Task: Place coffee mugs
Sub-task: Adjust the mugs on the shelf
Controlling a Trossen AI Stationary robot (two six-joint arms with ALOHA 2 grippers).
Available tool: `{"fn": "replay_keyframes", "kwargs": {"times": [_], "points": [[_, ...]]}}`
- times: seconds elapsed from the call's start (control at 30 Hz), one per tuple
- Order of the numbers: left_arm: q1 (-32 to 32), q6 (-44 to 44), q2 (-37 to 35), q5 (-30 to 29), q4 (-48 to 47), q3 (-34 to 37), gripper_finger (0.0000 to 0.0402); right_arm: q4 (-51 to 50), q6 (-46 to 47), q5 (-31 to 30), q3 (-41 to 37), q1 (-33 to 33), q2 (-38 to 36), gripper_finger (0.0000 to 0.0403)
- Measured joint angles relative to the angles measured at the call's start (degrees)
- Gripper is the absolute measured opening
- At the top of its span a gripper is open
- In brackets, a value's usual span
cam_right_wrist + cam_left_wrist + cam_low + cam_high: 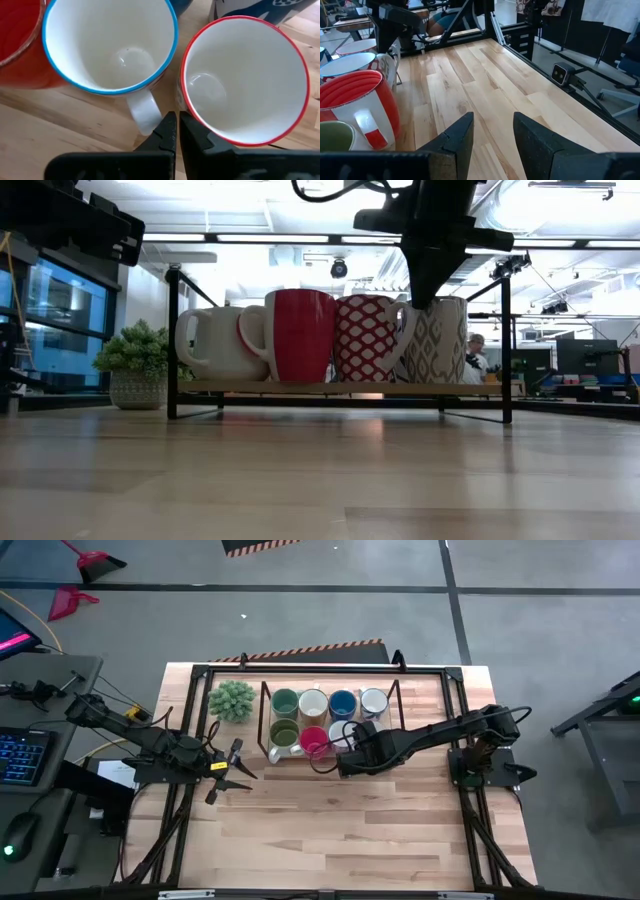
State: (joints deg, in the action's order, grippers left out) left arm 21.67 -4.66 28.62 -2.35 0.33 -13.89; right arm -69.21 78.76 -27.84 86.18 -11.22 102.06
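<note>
Several mugs stand upright in two rows on a low black-framed rack [265, 705]: teal-green [285, 701], cream [313, 702], blue [342, 702] and white [373, 700] at the back, olive [285, 730] and red [315, 741] in front. My right gripper [348, 752] hangs over the front row, shut. In the right wrist view its tips [178, 120] stand between a blue-rimmed mug [110, 45] and a red-rimmed mug [245, 80]. My left gripper [232, 768] is open, high over bare table left of the rack, touching nothing. My right gripper points down from above, its shut fingers [167, 131] between the blue-rimmed mug's handle [145, 112] and the red-rimmed mug's outer wall [181, 100]. I cannot tell whether they touch either. Both mugs stand upright on the rack's wooden shelf.
A spiky green potted plant [232, 700] sits at the rack's left end. The rack's black posts [505, 330] rise above the mugs. The wide wooden tabletop [330, 830] lies in front of the rack. Black frame rails run along both table sides.
</note>
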Motion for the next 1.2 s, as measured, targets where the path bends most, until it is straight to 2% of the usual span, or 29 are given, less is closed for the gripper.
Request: {"fn": "replay_keyframes", "kwargs": {"times": [0.87,1.2], "points": [[0.0,0.1,0.0,0.0,0.0,0.0,0.0129,5.7,-4.3,1.4,0.0,0.0,0.0,0.0000],[0.0,0.1,0.0,0.0,0.0,0.0,0.0129,8.3,-6.0,3.7,0.0,0.0,0.0,0.0000]]}}
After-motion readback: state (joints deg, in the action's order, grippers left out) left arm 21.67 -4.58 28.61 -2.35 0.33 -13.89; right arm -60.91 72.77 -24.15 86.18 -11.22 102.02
